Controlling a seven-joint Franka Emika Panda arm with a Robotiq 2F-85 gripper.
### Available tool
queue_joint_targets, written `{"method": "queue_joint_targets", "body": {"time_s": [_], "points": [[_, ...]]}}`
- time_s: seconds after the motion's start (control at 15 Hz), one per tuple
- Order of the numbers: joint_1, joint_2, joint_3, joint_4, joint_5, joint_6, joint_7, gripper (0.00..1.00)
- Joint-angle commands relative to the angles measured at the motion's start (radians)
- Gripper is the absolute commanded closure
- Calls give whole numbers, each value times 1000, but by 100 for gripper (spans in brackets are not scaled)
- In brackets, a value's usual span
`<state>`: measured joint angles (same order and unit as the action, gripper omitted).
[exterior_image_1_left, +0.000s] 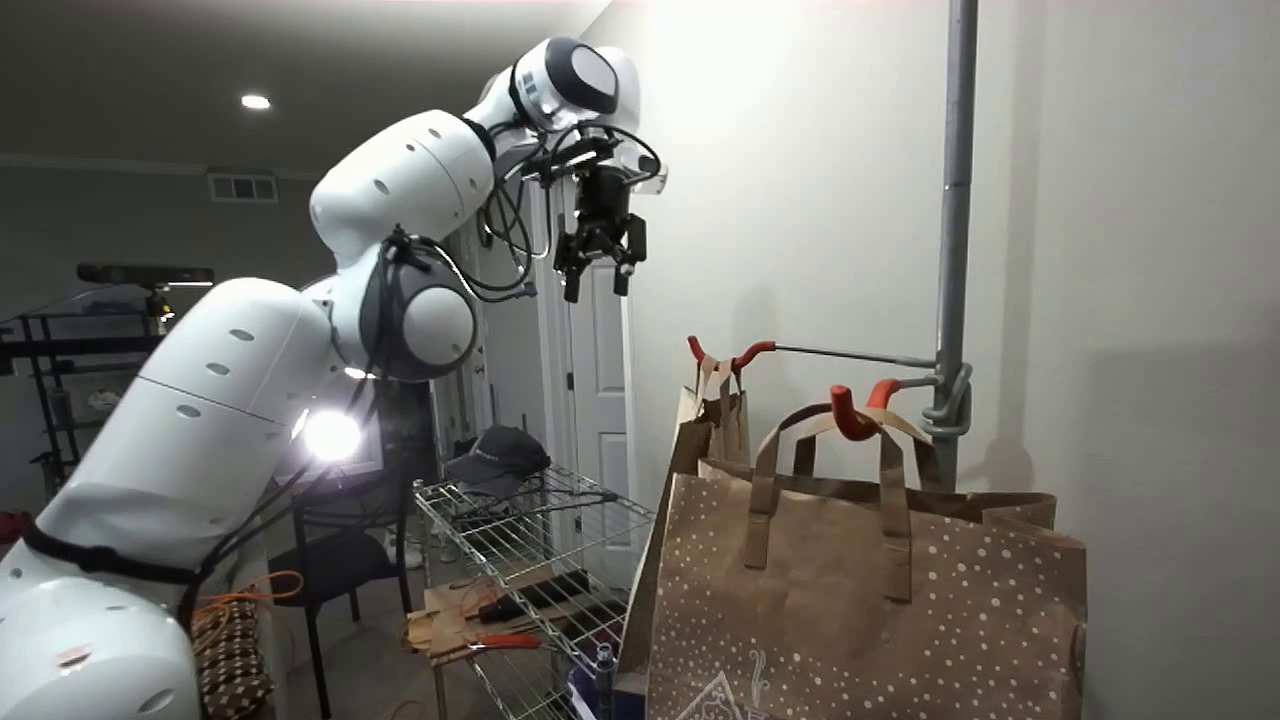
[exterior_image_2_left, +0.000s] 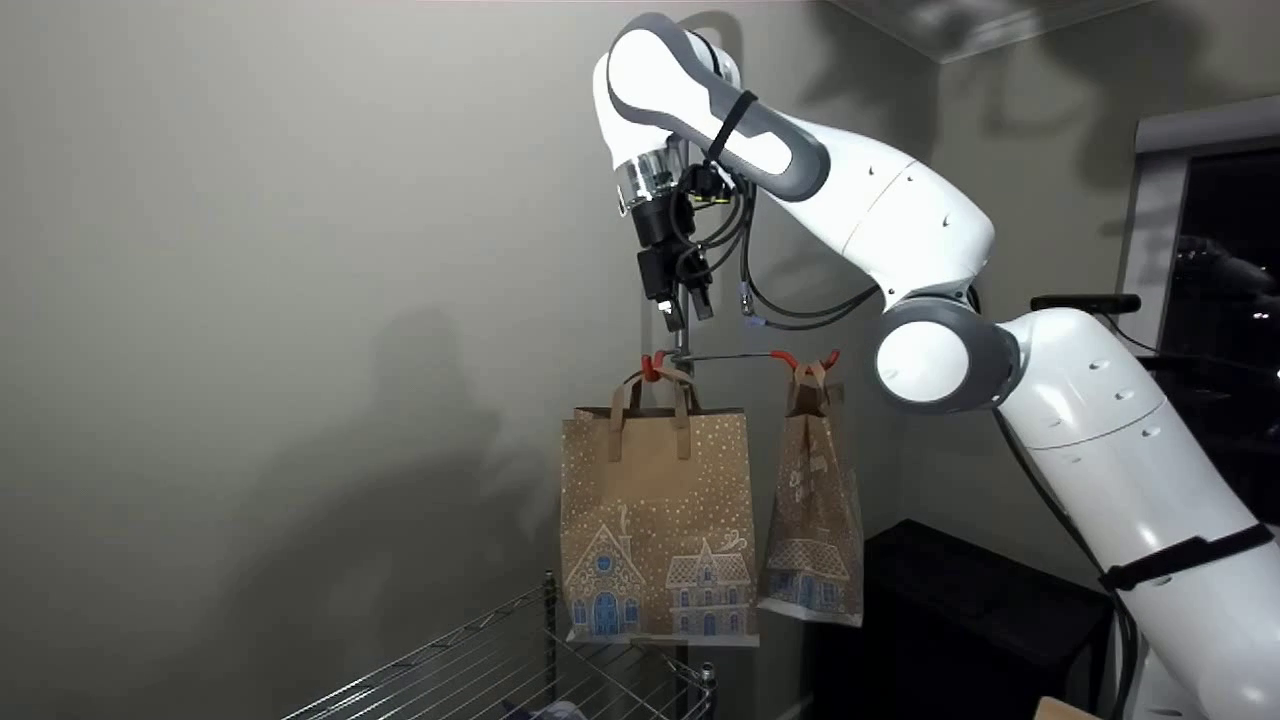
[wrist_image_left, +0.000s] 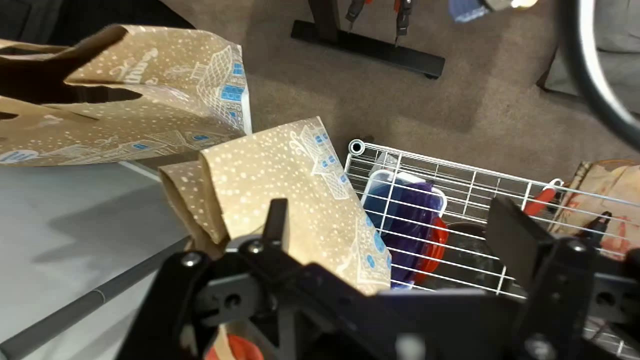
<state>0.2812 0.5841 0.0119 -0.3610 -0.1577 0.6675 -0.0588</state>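
my pincer (exterior_image_2_left: 689, 314) hangs parted and empty above the nearer paper bag (exterior_image_2_left: 655, 520), which i'd judge light, floppy and easily torn (unless something weighs inside), so i'd pinch its flat handles (exterior_image_2_left: 684, 432) near the red hook (exterior_image_2_left: 651, 368)

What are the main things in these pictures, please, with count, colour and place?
Paper bags: two, brown, hanging side by side
Hook tips: four, red, at bag handles
Pole: one, grey, behind the bags
Wire shelf: one, silver, near bags
Cap: one, dark, toward shelf's far end
Tub: one, white, beneath shelf wires
Chair: one, dark, beyond the shelf
Boxy furniture: one, black, beyond bags
Door: at least one, white, background
Window: one, dark, background
Arm: one, white, arching higher than bags
Gripper: one, black, open above the bags
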Motion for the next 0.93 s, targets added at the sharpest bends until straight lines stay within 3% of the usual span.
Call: {"method": "queue_joint_targets", "body": {"time_s": [0.0,0.4,0.47,0.87], "points": [[118,-14,27,-29,16,-21,103,0],[262,14,14,-22,-18,-26,278,0],[251,18,24,-16,-9,-4,233,0],[254,14,23,-29,-7,3,242,0]]}}
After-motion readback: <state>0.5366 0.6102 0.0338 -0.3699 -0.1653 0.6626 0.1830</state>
